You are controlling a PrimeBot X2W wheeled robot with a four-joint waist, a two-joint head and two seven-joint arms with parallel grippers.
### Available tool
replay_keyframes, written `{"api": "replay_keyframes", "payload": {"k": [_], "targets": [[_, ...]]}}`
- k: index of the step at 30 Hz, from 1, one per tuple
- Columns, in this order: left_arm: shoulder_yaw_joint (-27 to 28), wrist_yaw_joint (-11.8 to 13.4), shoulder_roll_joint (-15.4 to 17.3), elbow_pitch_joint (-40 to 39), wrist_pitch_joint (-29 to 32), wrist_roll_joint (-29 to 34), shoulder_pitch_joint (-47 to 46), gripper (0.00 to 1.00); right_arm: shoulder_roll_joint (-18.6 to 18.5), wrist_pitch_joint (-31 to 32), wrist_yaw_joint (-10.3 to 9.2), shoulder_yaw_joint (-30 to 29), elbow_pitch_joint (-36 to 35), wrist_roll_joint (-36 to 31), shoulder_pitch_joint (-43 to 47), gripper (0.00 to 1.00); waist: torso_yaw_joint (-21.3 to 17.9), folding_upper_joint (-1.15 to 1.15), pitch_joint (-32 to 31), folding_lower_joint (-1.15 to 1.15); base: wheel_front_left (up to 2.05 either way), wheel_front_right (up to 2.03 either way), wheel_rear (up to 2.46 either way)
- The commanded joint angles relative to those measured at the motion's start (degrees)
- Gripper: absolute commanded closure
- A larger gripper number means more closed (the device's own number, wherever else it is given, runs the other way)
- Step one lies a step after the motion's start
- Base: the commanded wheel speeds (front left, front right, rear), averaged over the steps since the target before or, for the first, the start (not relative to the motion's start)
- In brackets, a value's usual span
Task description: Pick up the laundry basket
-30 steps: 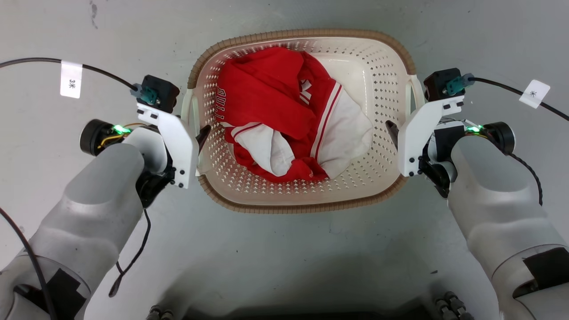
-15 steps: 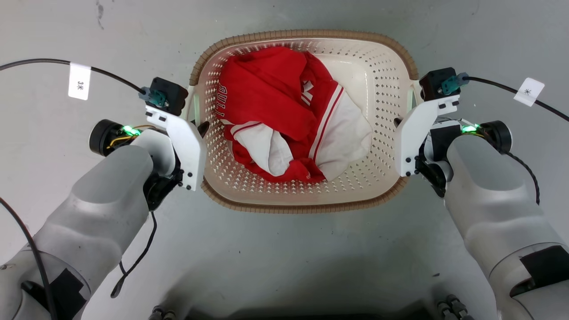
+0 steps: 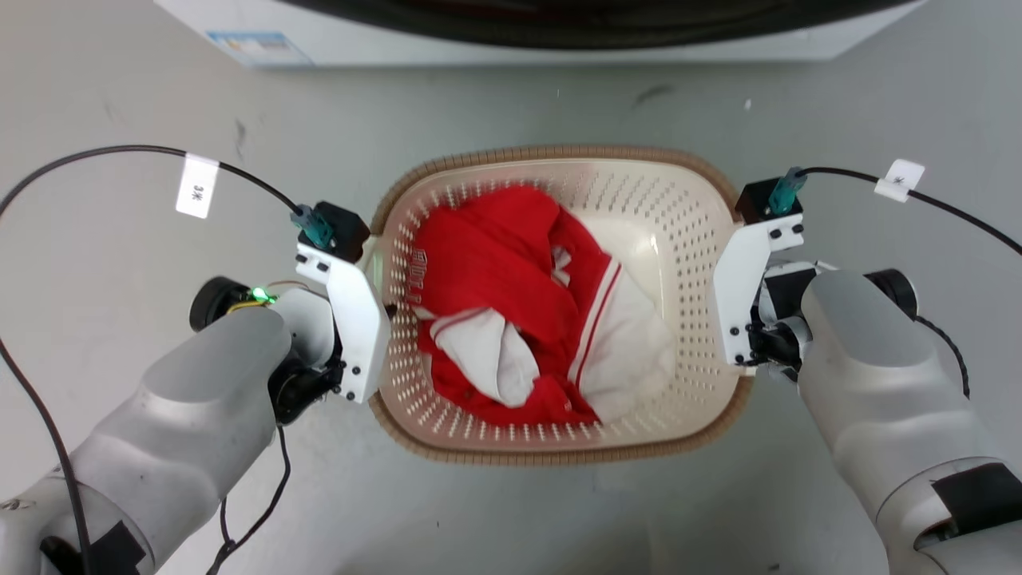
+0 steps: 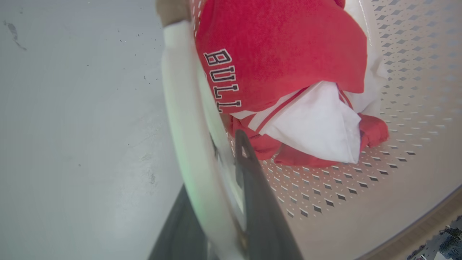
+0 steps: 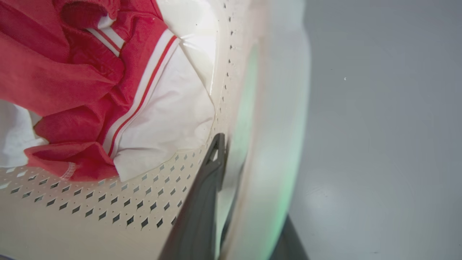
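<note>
left claw (image 4: pixel 216 169), right claw (image 5: pixel 252 180), gripping laundry basket (image 3: pixel 559 457)

Red garment (image 4: pixel 288 47) in laundry basket (image 4: pixel 361 202), by its left wall: black-edged block letters "BULL", remainder lost in fold.
Left-cable tag (image 3: pixel 196 186), white: "3" plus 1 further mark, unclear.
Right-cable tag (image 3: pixel 899 176), white: 1 star-like mark.
Sticker (image 3: pixel 257 46) on white appliance front: blurred, illegible.

Washing machine (image 3: pixel 335 41) cut off by top edge, label (image 3: pixel 255 48) too small to read. Left claw (image 4: pixel 216 159), right claw (image 5: pixel 249 166): outer fingers (image 4: pixel 173 227) mostly hidden behind laundry basket (image 3: pixel 679 239) handles (image 4: pixel 180 108) (blurred, close to lens).
</note>
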Motion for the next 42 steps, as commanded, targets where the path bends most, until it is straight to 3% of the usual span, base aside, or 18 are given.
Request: {"api": "replay_keyframes", "payload": {"k": [1,9,23,32,42], "targets": [[-0.3,-0.1,1.2,-0.9,1.2,-0.4,0.5,1.00,-0.9,2.5,-0.05,0.1,0.7,-1.1,1.5,1.00,0.1,0.00,-6.3,0.00,0.00,0.00,0.00],[-0.6,-0.1,3.2,-5.7,10.9,-5.0,3.4,1.00,-1.0,12.7,-0.07,0.5,0.7,0.4,4.4,1.00,0.2,0.00,-19.8,0.00,0.00,0.00,0.00],[-0.7,-0.4,4.2,-9.6,24.4,-9.3,8.6,1.00,-1.0,22.2,-0.06,6.5,-2.1,9.0,9.6,1.00,0.7,0.00,-36.3,0.00,0.00,0.00,0.00],[-0.8,-0.4,2.8,-10.0,28.8,-10.5,11.9,1.00,-0.8,24.8,-0.04,9.3,-3.8,12.8,12.1,1.00,0.8,0.00,-40.9,0.00,0.00,0.00,0.00],[-0.9,-0.5,3.6,-13.6,32.5,-11.4,13.5,1.00,-0.6,26.7,-0.04,10.3,-3.2,14.1,12.5,1.00,0.5,0.00,-42.6,0.00,0.00,0.00,0.00]]}}
